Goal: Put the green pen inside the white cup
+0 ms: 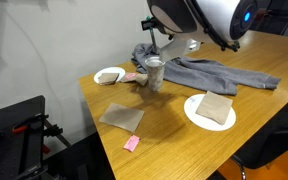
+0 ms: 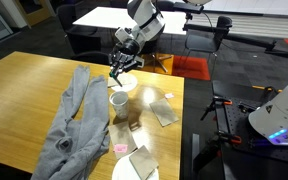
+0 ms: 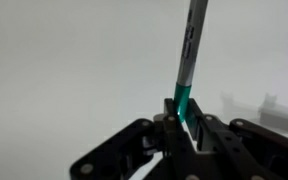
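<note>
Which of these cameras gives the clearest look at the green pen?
The wrist view. There the green pen appears close up, sticking up from the hand, which is shut on its green end. In both exterior views the pen is smaller and less clear.

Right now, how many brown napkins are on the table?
4. One brown napkin lies flat on the table near its edge and another beside the cup; the other two sit on the white plates. The grey cloth could hide more.
</note>
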### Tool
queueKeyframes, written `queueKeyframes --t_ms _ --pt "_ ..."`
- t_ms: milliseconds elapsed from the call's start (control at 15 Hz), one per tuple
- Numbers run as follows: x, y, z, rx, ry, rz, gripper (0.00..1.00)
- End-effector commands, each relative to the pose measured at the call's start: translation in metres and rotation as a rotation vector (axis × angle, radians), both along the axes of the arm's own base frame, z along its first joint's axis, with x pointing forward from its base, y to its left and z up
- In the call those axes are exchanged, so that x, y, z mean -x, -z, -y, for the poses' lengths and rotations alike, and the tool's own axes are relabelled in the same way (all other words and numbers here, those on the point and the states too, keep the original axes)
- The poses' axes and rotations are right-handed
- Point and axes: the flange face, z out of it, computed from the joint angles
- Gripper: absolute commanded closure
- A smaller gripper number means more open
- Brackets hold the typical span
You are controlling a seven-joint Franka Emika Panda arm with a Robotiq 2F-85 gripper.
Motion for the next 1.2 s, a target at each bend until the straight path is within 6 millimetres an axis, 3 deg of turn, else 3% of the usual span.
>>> queueKeyframes --t_ms 0,1133 --pt "0.001 0.009 -0.006 -0.022 -0.032 0.035 0.96" --pt "0.005 0.076 -0.015 0.004 -0.069 0.098 0.96"
